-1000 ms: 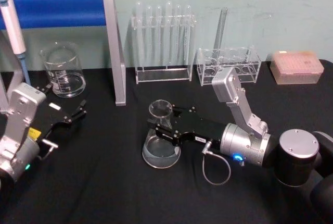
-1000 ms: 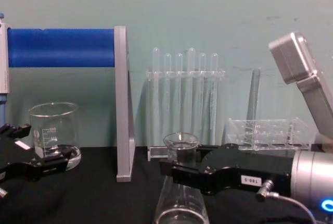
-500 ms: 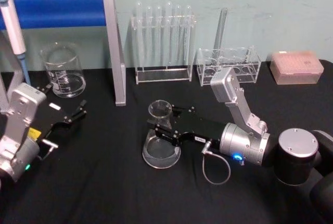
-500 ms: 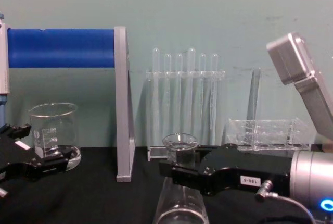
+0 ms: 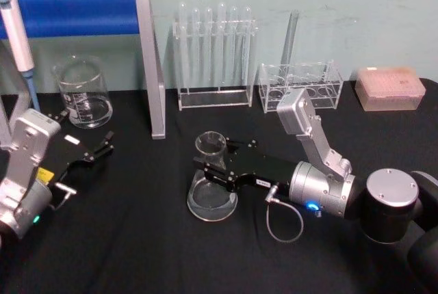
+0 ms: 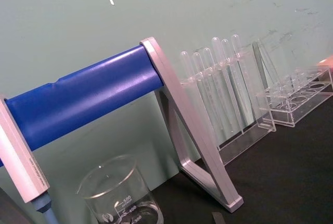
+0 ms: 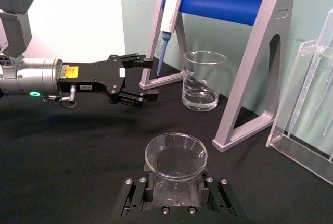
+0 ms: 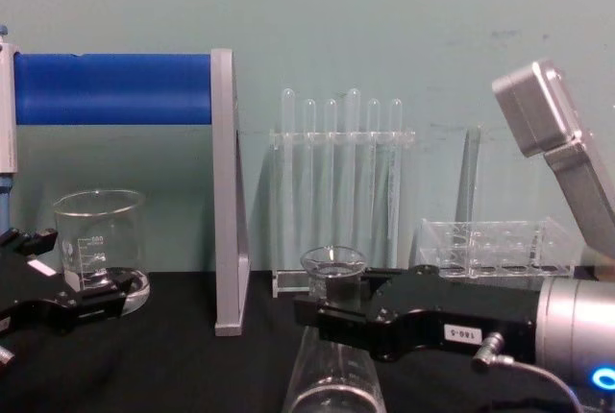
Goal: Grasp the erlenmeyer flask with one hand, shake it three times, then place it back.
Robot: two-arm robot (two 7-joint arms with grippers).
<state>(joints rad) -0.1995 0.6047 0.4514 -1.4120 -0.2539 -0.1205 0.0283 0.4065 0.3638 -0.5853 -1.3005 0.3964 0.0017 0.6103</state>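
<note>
The erlenmeyer flask (image 5: 212, 198) is clear glass and stands upright on the black table, a little left of centre. Its flared lip (image 7: 175, 155) faces the right wrist camera. My right gripper (image 5: 213, 165), black on a silver wrist, reaches in from the right and is shut on the flask's neck just below the lip. From the chest I see the same grip (image 8: 325, 314) under the lip of the flask (image 8: 332, 261). My left gripper (image 5: 102, 145) hovers at the table's left, open and holding nothing, well clear of the flask.
A glass beaker (image 5: 83, 94) stands at the back left under a blue-barred stand (image 5: 150, 61) holding a pipette (image 5: 15, 27). A rack of test tubes (image 5: 214, 55), a second clear rack (image 5: 301, 85) and a pink tip box (image 5: 390, 89) line the back.
Almost nothing differs: the right arm's upper link has edged slightly left, while the flask and both grippers keep their places.
</note>
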